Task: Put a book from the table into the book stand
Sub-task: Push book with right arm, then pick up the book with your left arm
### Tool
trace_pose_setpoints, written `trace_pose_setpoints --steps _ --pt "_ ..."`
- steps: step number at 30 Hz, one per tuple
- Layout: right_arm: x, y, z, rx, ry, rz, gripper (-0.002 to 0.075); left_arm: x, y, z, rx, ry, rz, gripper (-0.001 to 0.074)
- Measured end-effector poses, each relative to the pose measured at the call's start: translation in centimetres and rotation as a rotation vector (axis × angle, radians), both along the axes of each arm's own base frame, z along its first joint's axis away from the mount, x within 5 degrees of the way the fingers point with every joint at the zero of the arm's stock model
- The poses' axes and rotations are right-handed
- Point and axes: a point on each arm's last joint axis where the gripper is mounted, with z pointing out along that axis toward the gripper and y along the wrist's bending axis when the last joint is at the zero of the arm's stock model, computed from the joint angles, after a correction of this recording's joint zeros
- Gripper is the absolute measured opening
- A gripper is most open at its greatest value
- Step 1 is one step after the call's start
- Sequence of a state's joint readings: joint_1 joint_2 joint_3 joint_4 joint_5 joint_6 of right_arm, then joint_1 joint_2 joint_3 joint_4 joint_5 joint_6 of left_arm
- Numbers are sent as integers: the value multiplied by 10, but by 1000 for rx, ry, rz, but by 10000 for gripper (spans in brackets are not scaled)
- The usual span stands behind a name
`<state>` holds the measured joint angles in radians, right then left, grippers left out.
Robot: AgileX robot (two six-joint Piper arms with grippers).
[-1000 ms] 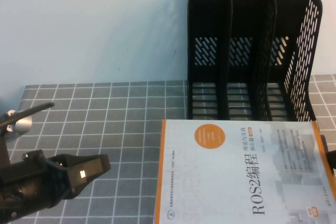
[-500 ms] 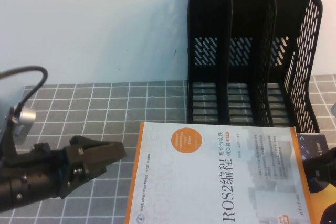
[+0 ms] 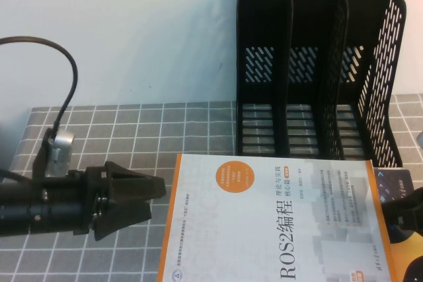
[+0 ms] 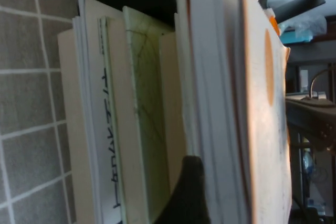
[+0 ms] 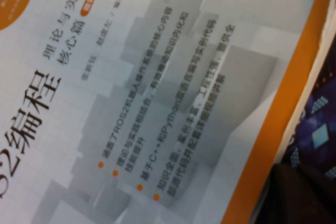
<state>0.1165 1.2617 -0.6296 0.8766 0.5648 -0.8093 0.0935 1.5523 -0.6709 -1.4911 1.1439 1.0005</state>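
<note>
The ROS book (image 3: 277, 219) lies on top of a stack near the front right corner of the bench (image 3: 132, 130), just in front of the empty black book stand (image 3: 317, 70). The left tool (image 3: 135, 193), its jaws spread open, is level with the book's left edge. It should take only the top book. The right tool (image 3: 406, 219) is beside the right edge; its jaws are shut.

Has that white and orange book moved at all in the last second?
Yes. The book slid toward the robot's left, its corner now left of the book stand.
</note>
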Motion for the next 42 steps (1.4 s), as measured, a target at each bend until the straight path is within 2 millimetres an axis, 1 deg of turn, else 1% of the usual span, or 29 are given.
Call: trace_pose_setpoints --steps 5,7,11,14,16,20,24,32,35,38,41,42 --pt "0 0 0 0 0 0 -3 15 -2 -15 -9 49 -15 592" --pt "0 0 0 0 0 0 -3 18 -7 -21 -10 62 -34 592" --pt "0 0 0 0 0 0 -3 17 -21 -28 -16 75 -83 594" --pt "0 0 0 -1 -1 1 -3 15 -34 -28 -31 70 -109 594" --pt "0 0 0 -1 -1 1 -3 14 -38 -27 -38 63 -117 594" --pt "0 0 0 0 -2 2 -3 15 -39 -27 -43 63 -115 591" --pt "0 1 1 12 0 -6 -3 15 -39 -27 -43 60 -115 571" --pt "-1 4 1 70 34 -9 -3 12 -39 -29 -14 61 -149 548" --pt "-1 5 1 74 39 -3 -3 11 -39 -30 -5 61 -160 502" --pt "-2 5 1 68 39 0 -3 11 -39 -30 -1 61 -165 405" --pt "-2 4 0 60 38 5 -3 11 -39 -30 2 61 -165 265" --pt "-2 4 0 59 38 6 -3 11 -39 -30 -2 60 -167 196"
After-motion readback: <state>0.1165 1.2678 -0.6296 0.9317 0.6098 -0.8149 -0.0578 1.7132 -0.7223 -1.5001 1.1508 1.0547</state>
